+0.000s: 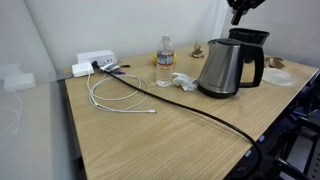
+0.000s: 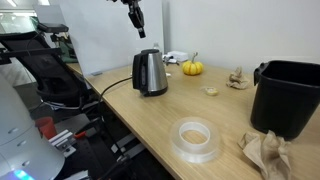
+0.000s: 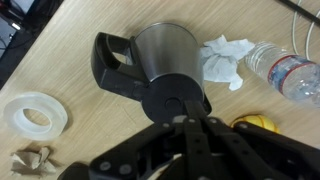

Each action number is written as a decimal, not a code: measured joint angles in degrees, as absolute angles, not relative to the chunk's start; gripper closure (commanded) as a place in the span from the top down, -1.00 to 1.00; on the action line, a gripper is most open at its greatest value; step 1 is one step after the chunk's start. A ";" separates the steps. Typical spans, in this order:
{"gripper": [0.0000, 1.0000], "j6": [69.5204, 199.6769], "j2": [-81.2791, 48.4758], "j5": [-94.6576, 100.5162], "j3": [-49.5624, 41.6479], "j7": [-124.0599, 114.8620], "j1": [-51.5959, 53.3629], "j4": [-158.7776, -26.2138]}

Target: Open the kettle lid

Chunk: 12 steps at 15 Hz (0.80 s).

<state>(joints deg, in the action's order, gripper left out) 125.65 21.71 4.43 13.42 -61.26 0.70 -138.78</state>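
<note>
The brushed-steel kettle point(image 1: 225, 68) stands on the wooden table and shows in both exterior views point(image 2: 150, 74). From the wrist view I look down on its body point(image 3: 165, 45) and black loop handle. Its small round black lid point(image 3: 165, 100) lies shut on top; it also shows in an exterior view point(image 2: 148, 52). My gripper point(image 3: 190, 122) hangs above the lid with its fingers together and empty. In both exterior views the gripper point(image 1: 241, 10) point(image 2: 136, 18) is a clear gap above the kettle.
An all-black wide-rimmed vessel point(image 2: 290, 95) stands on the table. Near the kettle are a water bottle point(image 1: 165, 62), crumpled tissue point(image 1: 183, 80), a small pumpkin point(image 2: 192, 67), a tape roll point(image 2: 195, 138) and brown paper point(image 2: 265, 150). A black cord point(image 1: 205, 112) and white cable point(image 1: 115, 97) cross the table.
</note>
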 measured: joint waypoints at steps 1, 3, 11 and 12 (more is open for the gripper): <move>-1.00 125.92 21.35 6.02 13.49 -62.16 0.70 -138.88; -1.00 126.19 20.48 9.03 13.75 -63.77 0.70 -139.01; -1.00 126.32 17.00 17.68 14.42 -67.15 0.83 -139.13; -1.00 126.32 16.62 17.89 14.42 -67.17 0.87 -139.13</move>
